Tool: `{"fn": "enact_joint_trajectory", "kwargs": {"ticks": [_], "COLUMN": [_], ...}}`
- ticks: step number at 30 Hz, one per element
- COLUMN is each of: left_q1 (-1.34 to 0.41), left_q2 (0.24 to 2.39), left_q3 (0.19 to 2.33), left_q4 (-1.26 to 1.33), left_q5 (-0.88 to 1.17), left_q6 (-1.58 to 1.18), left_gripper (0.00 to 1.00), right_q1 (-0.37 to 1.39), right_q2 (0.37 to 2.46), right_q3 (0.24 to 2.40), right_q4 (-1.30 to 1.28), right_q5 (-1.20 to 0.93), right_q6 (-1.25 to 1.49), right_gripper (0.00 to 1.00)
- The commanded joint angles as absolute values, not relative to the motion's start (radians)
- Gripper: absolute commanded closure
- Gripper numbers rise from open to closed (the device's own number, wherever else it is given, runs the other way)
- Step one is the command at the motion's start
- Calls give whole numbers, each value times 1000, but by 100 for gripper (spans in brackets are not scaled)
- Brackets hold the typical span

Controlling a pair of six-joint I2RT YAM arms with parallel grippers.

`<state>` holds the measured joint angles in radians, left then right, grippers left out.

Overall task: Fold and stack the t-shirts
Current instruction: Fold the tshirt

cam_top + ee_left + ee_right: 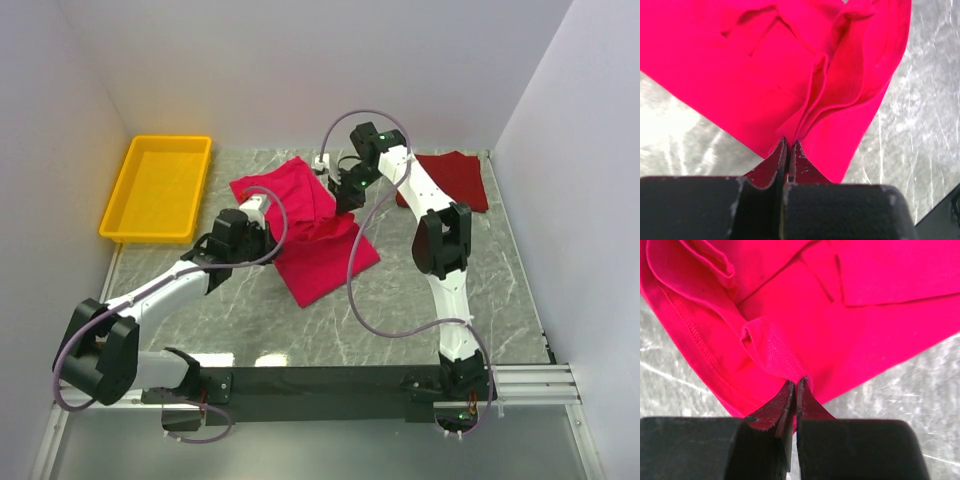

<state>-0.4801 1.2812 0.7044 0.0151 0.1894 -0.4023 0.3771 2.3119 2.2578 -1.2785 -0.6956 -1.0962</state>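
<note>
Yellow plastic is sitting unused at the far left corner of the tabletop (400, 300): the tray (160, 190), which we are leaving out of this job. To its right, our left claw (789, 146) is pressing its jaws together on a gathered fold of the crimson-pink t-shirt (325, 255). It is biting the cloth at the shirt's left edge, and we are reading that grip as meant to bring the layers up as one rather than let them slide apart.

The shirt itself is lying in the middle of the tabletop, partly doubled over. Its near half is lying flat and its far half is bunching between the two arms. Our right claw (796, 386) is pinching a stitched edge of the same shirt on its far right side, jaws all but touching with only cloth between them. We are judging that the two grips are mirroring each other so the fabric can be carried over evenly into a fold.

Toward the far right corner the darker maroon t-shirt (455, 178) is lying folded, well apart from both claws. Nothing is stacked yet.
</note>
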Motion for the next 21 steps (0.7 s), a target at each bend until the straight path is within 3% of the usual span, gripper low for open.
{"fn": "enact_joint_trajectory", "kwargs": {"ticks": [1,21], "left_q1": [-436,-316], "left_q2": [1290,1400], "left_q3": [761,808], "left_q4": [54,94], "left_q5": [239,313], "left_q6": [-362,-334], "left_gripper": [99,99], "right_q1": [396,423], "right_q2": [2339,2401], "right_q3": [2341,2375], "right_q4": [-1223,-1026], "right_q5": [-692,-661], "right_q6": [-1037,-902], "right_gripper": [100,100]}}
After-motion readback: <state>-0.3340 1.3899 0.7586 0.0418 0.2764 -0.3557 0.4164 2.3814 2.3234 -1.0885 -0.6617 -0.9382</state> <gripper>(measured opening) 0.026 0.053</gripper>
